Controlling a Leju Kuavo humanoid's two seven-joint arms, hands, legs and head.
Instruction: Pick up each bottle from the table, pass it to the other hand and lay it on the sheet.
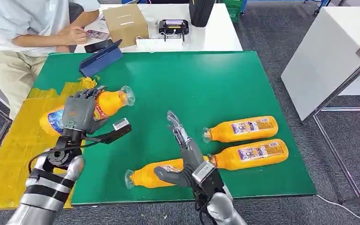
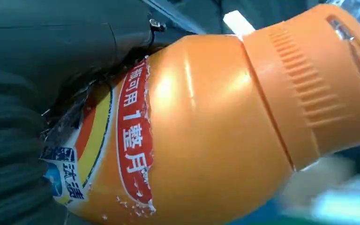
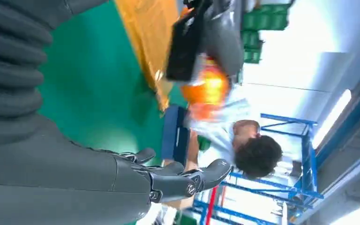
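My left hand grips an orange bottle above the edge of the yellow sheet, its clear-capped neck pointing right. Up close the held bottle shows a red and yellow label. My right hand is open with fingers stretched forward, hovering above the base end of an orange bottle lying near the table's front edge. The right hand's fingers hold nothing. Two more orange bottles lie side by side on the green mat to the right.
A person sits at the far left corner. A blue tablet case lies on the mat's far left. A cardboard box and a black device stand on the white table behind. A white table stands at right.
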